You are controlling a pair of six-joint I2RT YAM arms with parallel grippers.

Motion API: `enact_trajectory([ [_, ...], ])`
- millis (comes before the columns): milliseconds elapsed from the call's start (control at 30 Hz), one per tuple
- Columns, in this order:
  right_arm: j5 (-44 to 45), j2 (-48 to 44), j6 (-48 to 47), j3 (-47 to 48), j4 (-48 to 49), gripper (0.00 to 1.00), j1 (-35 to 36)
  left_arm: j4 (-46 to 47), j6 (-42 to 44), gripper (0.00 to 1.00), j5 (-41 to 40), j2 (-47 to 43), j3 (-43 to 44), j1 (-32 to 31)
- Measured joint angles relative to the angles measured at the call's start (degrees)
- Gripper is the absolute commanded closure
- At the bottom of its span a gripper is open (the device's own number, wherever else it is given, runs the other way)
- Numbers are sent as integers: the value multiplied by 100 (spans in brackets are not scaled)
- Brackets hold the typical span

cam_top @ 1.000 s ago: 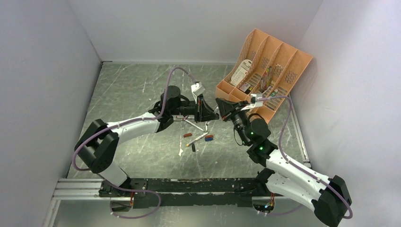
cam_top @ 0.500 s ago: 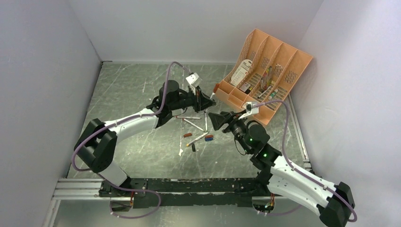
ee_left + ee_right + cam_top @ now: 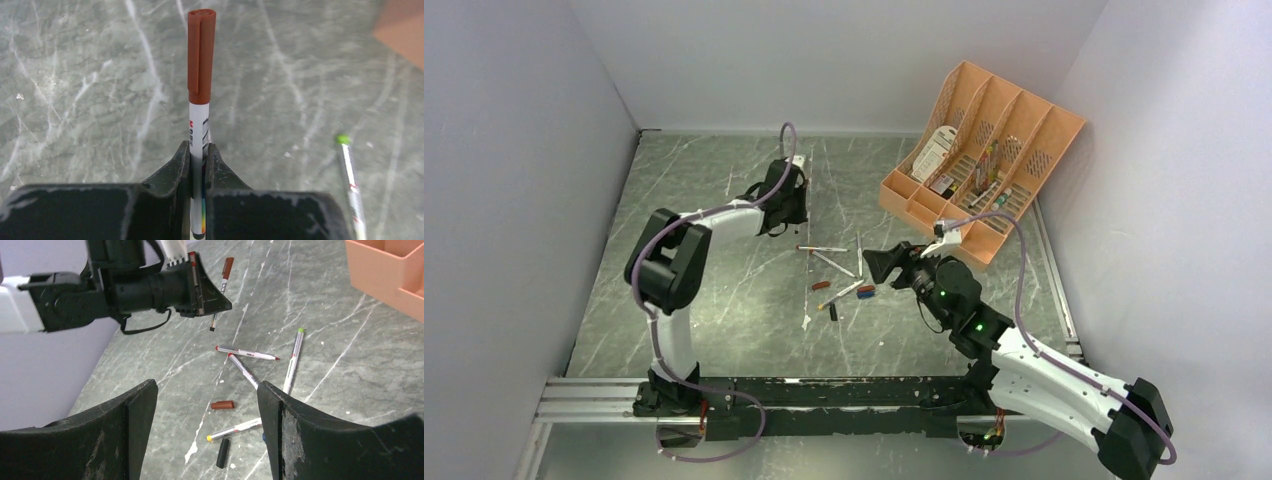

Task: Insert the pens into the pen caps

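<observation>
Starting nearest the bases (clock = top view): the right gripper point(image 3: 202, 400) is spread wide w/ nothing in it, hung over the loose pile mid-table. Right under it a black cap point(image 3: 222, 452), a yellow-tipped pen point(image 3: 235, 429) and a red-brown cap point(image 3: 222, 404) are seen, close together but apart. Towards 12 o'clock a red-tipped pen point(image 3: 247, 353) and a second pen point(image 3: 244, 370) nearly meet at one end, w/ a green-ended pen point(image 3: 294, 360) just beside at 3 o'clock. Farther out, abt 11 o'clock of the pile, the left gripper point(image 3: 199, 152) is clamped on a capped pen point(image 3: 198, 125), red cap point(image 3: 201, 55) seated, so that one looks done imo. The orange tray point(image 3: 385, 270) is parked at 2 o'clock, at the back.

Next grab is prob best made on the yellow-tipped pen, since its yellow tip is clear of the other pens. Jaws should be set across the barrel mid-length and lowered straight, so the caps beside it aren't knocked. Enough tip should be left sticking out for capping.
</observation>
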Motion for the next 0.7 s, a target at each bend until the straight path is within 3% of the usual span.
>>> enact_trajectory([
  [167, -57, 7, 50, -87, -22, 27, 0, -979, -4, 89, -555, 673, 946, -4],
  [233, -63, 9, 72, -125, -24, 27, 0, -1292, 0, 74, -697, 815, 1281, -4],
  [433, 4, 136, 35, -175, -136, 28, 2, -1821, 20, 50, -826, 1093, 1659, -4],
  [533, 98, 452, -76, -96, -251, 33, 0, -2009, 24, 47, -826, 1150, 1644, -4],
  [700, 326, 1777, -323, 699, -595, 53, -15, -1980, 22, 49, -809, 1045, 1453, -4],
])
